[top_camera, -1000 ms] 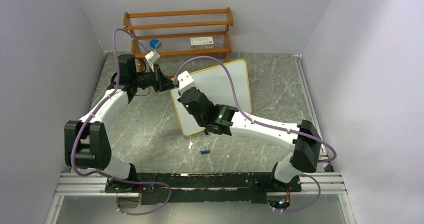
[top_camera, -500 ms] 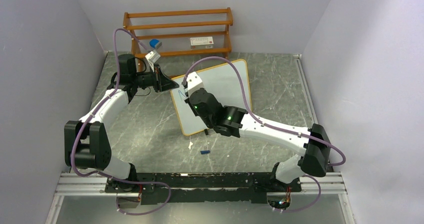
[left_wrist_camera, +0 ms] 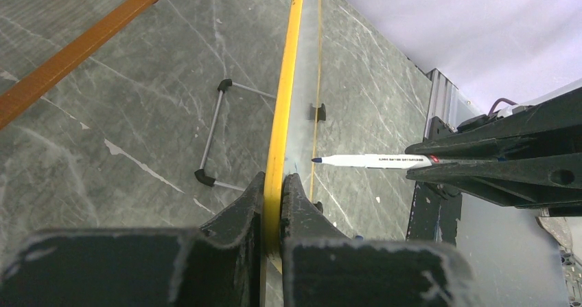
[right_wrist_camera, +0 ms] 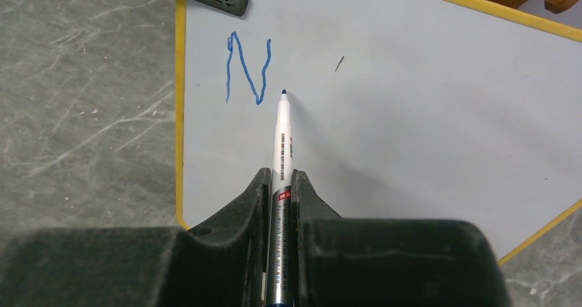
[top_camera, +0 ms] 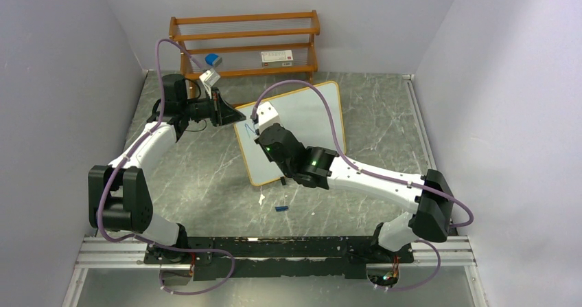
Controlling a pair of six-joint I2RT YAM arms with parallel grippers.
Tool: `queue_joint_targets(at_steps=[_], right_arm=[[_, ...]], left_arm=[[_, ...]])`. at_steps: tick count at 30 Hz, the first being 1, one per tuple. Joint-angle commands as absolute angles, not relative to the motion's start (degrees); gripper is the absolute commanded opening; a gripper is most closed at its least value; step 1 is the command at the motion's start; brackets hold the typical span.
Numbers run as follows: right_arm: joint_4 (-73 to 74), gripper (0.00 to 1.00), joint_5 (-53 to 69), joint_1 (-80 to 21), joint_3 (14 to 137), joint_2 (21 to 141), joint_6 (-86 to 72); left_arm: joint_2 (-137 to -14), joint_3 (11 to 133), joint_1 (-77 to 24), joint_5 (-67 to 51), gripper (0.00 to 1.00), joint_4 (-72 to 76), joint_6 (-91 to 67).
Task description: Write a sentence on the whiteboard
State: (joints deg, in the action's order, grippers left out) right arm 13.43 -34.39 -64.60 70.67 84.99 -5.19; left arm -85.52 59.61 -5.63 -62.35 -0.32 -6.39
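Squeezing a pen (right_wrist_camera: 282,135) tight, the right gripper (right_wrist_camera: 280,178) holds its tip just beside the sentence (right_wrist_camera: 246,70), which is only a blue N on the whiteboard (right_wrist_camera: 412,115). The left gripper (left_wrist_camera: 274,183) is pinched on the board's yellow edge at a corner. The board stands in the middle of the table (top_camera: 199,176), with a wooden rack (top_camera: 245,42) behind it.

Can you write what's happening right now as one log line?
left tool: shut on whiteboard edge | right tool: shut on marker | written: blue N
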Motion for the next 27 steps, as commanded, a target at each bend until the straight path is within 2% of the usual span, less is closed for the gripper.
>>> queue_joint_targets(at_steps=[1, 27], right_arm=[[11.6, 0.00, -36.2, -64.3, 70.5, 85.4, -5.7], [9.6, 0.00, -35.8, -63.4, 71.3, 87.7, -5.0]], left_arm=[[-88.2, 58.0, -7.5, -55.5, 0.05, -5.8, 1.8], [-88.3, 57.9, -7.5, -55.5, 0.05, -5.9, 1.8]])
